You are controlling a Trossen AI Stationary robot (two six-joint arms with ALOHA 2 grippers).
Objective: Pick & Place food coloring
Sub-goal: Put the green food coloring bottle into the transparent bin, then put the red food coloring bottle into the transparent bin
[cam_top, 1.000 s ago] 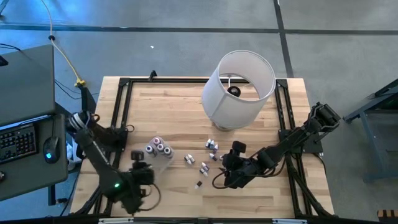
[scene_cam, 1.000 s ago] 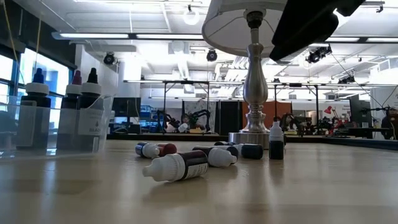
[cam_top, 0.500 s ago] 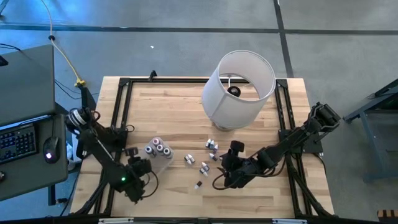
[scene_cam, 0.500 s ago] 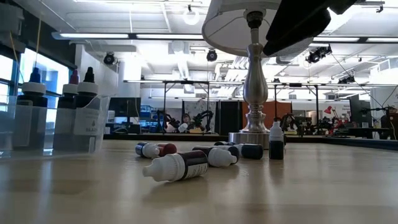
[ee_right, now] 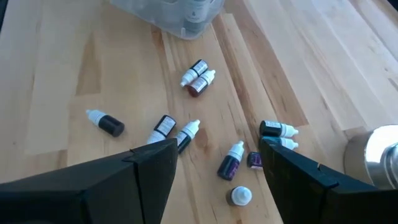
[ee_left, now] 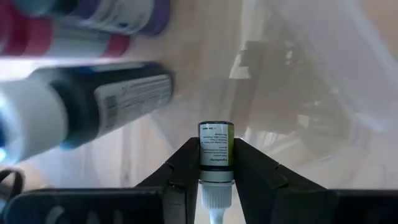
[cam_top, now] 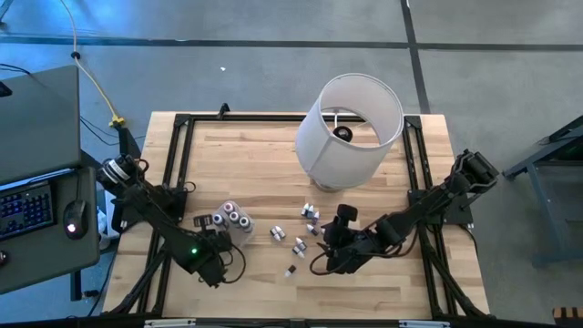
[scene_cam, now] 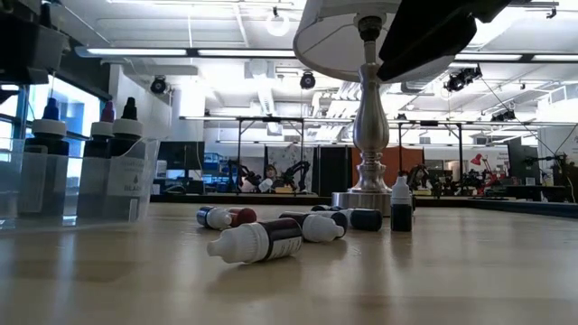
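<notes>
My left hand (ee_left: 216, 163) is clenched on a bottle (ee_left: 216, 152), its long axis running along the fingers, nozzle back toward the wrist, just over the tub (cam_top: 232, 228). Loose bottles (ee_right: 198, 77) lie on the counter (cam_top: 264, 164). My right hand (ee_right: 214, 152) hovers released above them; its fingertips are in view.

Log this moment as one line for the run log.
left gripper: shut on a food coloring bottle, over the clear tub | right gripper: open, above the loose bottles | lamp: behind

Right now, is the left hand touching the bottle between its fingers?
Touching: the left wrist view shows both fingers of the left hand pressed against the small bottle.
</notes>
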